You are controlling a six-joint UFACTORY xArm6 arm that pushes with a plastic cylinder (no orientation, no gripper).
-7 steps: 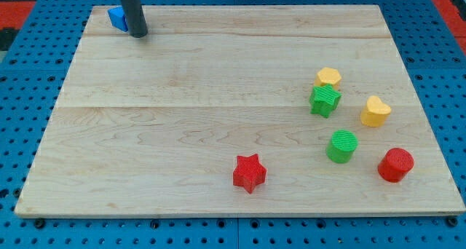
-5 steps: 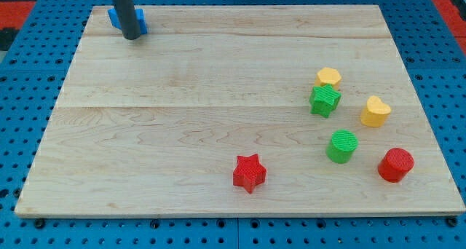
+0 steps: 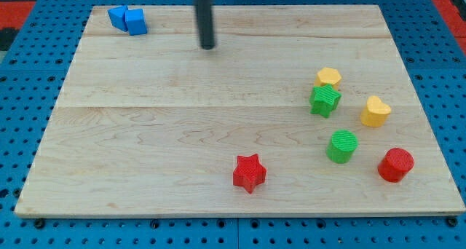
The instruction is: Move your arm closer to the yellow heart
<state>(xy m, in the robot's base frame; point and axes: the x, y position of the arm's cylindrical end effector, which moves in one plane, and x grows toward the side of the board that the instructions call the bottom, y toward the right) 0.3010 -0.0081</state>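
The yellow heart [image 3: 376,111] lies near the board's right edge, right of the green star [image 3: 325,100]. My tip [image 3: 209,46] stands near the top middle of the wooden board [image 3: 182,125], far to the left of and above the heart. It touches no block.
A yellow hexagon block [image 3: 329,77] sits just above the green star. A green cylinder [image 3: 341,146] and a red cylinder [image 3: 395,164] lie below the heart. A red star [image 3: 249,173] is at the bottom middle. A blue block [image 3: 127,19] sits in the top left corner.
My tip has moved right from beside the blue block at the top left to the top middle. The blue block now shows fully. No other block moved.
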